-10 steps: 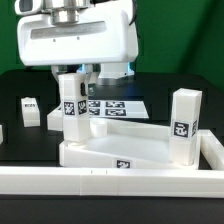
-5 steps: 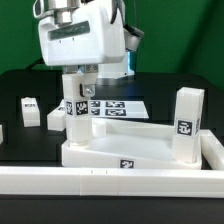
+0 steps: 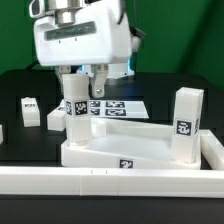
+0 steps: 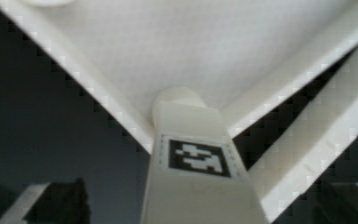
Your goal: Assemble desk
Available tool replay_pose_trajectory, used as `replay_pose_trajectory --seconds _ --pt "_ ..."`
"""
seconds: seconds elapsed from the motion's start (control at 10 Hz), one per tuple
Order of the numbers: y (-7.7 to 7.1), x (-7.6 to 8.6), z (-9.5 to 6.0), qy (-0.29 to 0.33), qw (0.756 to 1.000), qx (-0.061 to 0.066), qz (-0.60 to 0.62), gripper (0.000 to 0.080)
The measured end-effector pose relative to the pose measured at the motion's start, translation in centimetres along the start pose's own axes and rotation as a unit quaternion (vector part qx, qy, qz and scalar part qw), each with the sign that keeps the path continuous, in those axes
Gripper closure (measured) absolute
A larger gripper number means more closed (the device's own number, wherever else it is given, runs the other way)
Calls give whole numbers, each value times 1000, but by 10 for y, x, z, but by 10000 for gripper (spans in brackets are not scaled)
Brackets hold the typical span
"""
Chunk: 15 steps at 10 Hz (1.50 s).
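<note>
**Tool open over the slab's left corner post**

In the exterior view, beyond the left end of the large white plastic rectangular slab [image 3: 100,152] with its raised rim, a short square white loose leg [image 3: 30,110] lies flat on the black bench [image 3: 25,150], tag facing the camera. A second loose leg [image 3: 52,120] lies nearer, just beside the slab's left corner.

On that left corner a square white left post [image 3: 74,122] stands upright, its black-and-white tag facing forward. The white two-finger tool [image 3: 83,82] hangs straight above it, jaws spread wide to either side of the post's top and gripping nothing. The wrist view looks down the same post [image 4: 194,120], with its tag sharp and the slab's pale surfaces blurred around it.

Behind the slab's middle, the marker board [image 3: 118,106] lies flat on the bench.

On the slab's right corner a matching right post [image 3: 183,125] stands upright, tag forward, well apart from the tool.

A long white rail [image 3: 110,182] lies along the slab's front, across its whole width.
</note>
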State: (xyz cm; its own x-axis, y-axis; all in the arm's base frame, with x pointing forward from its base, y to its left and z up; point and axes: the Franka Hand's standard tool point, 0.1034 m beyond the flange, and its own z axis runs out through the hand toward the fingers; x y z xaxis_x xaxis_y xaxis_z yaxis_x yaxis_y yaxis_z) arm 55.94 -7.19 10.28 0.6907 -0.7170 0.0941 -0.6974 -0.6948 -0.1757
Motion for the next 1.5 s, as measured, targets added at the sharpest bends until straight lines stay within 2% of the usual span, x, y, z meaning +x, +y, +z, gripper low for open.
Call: replay_pose_trajectory --seconds 0.2,0.6,0.8,0.9,1.1,1.3,1.5 --pt "-1 1 -1 0 997 -1 -81 152" --pt "-5 4 -4 -7 960 -3 -280 151" --pt "-2 7 -4 -8 930 -4 -368 151" --pt "-2 6 -4 -8 924 -4 -383 151" --pt "0 8 -4 -10 877 -11 -480 151" --pt "1 8 -3 -11 854 -13 -520 151" --pt "2 8 -2 -12 857 -13 -515 408"
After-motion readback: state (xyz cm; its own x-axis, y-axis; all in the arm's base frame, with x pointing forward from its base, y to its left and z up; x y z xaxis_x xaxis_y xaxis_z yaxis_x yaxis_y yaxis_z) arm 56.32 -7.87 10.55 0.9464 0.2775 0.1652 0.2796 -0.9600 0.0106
